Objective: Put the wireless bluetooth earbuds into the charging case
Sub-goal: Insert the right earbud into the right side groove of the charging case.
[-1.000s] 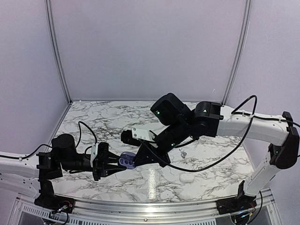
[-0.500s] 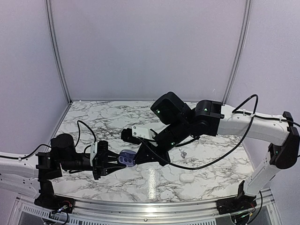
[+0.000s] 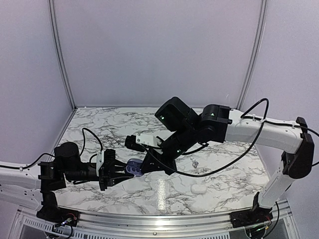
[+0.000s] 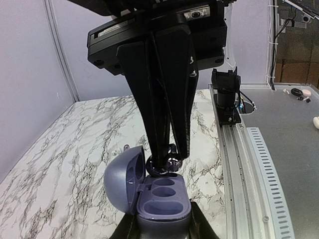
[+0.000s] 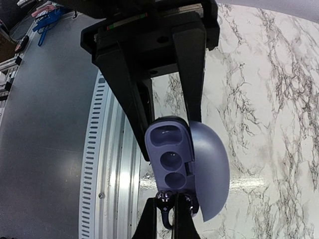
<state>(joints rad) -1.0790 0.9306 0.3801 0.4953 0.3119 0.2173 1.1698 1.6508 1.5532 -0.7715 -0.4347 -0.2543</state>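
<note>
My left gripper [image 3: 118, 173] is shut on the base of a purple-blue charging case [image 4: 162, 201], which it holds above the table with the lid [image 4: 123, 179] swung open. The three wells in the case are empty. Held by its stem in my shut right gripper [image 5: 165, 215], a dark shiny earbud [image 5: 167, 198] sits just off the case's far end, level with the rim [image 4: 167, 162]. In the top view the right fingers [image 3: 149, 164] meet the case [image 3: 133, 168] and hide this bud. A second earbud [image 3: 195, 163] lies on the marble to the right.
A small white pebble-shaped case [image 3: 198, 188] lies shut near the table's front edge. A perforated metal rail [image 4: 249, 164] runs along that edge. The right arm's cable [image 3: 219, 172] loops low over the marble. Grey walls enclose the back and sides.
The right arm has shifted slightly left, carrying its earbud closer to the far end of the open case. The left arm and the case have barely moved.
</note>
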